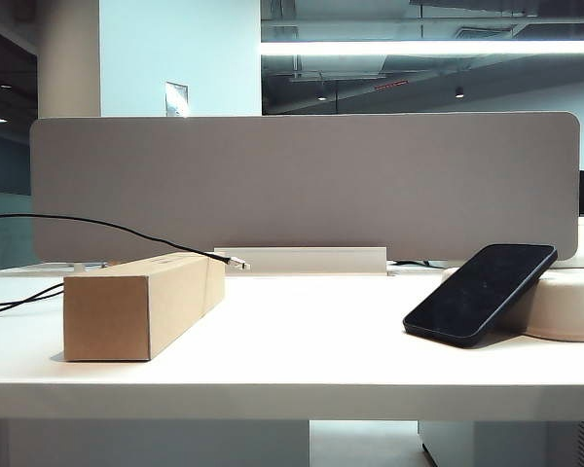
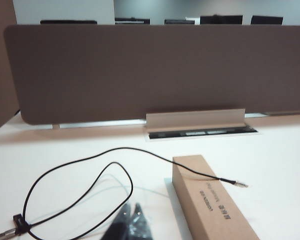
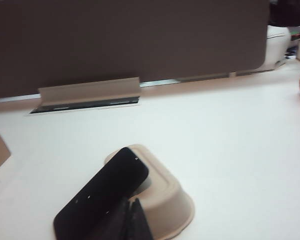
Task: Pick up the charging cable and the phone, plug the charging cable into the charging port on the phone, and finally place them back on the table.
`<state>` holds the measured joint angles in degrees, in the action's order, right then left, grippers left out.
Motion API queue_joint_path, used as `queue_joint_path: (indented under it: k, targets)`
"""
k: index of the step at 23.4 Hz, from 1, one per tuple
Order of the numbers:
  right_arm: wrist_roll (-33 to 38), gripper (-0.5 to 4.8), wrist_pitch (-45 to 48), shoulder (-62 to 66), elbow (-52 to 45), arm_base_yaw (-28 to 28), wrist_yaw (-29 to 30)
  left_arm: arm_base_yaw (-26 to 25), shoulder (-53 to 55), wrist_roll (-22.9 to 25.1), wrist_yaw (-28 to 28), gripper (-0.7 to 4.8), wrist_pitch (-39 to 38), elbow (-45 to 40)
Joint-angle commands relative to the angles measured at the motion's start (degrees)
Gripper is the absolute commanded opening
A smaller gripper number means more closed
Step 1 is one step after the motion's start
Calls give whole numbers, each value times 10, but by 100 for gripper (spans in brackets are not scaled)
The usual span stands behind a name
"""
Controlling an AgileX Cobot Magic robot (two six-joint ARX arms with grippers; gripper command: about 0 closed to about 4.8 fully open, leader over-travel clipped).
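My left pincer [image 2: 132, 220] hung well above the wide white surface [image 1: 302, 341] with its dark fingers pressed together and holding nothing. The long thin black charging cable [image 2: 70, 175] lay just ahead of it: a loose loop on the surface, then a run up and across the top of the brown cardboard box [image 2: 210, 200], with the small silvery plug tip [image 2: 238, 184] jutting off the box's far side, pointing toward the phone's half of the surface. My right pincer [image 3: 129, 220] was likewise closed and empty, directly behind the black glossy rectangular phone [image 3: 102, 195], which leaned tilted with its upper end propped on the rim of a pale rounded tray [image 3: 175, 200] and its lower short edge on the surface. Its long axis ran up and away from my fingers, slanting to one side. So the cable was the left arm's to take and the phone the right's; both pincers, I judged, had to part first.
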<state>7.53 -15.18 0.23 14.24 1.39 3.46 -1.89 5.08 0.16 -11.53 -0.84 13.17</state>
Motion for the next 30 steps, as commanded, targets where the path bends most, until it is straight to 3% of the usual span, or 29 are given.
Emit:
queue_joint_path:
  k: [1, 8, 14, 17, 20, 27, 28, 29, 30]
  targets:
    - [1, 0, -1, 11, 12, 0, 22, 1, 46, -2, -3, -6, 7, 22]
    - [2, 0, 9, 150, 68, 0, 38, 1, 183, 1, -42, -6, 55, 67]
    - [49, 3, 32, 287, 111, -1, 116, 1, 318, 1, -67, -6, 61, 135]
    - [78, 64, 46, 363, 123, -10, 148, 2, 390, 1, -67, -6, 61, 187]
    - [84, 63, 88, 417, 123, -29, 150, 3, 439, 1, -68, -6, 61, 228]
    - [248, 65, 189, 556, 123, -46, 162, 73, 506, 31, -63, -6, 48, 302]
    - [257, 97, 193, 579, 123, -46, 165, 81, 513, 30, -63, -6, 44, 309]
    - [258, 179, 195, 602, 123, -46, 180, 90, 518, 31, -63, -6, 38, 315]
    - [261, 227, 196, 615, 123, -46, 188, 95, 519, 30, -63, -6, 34, 317]
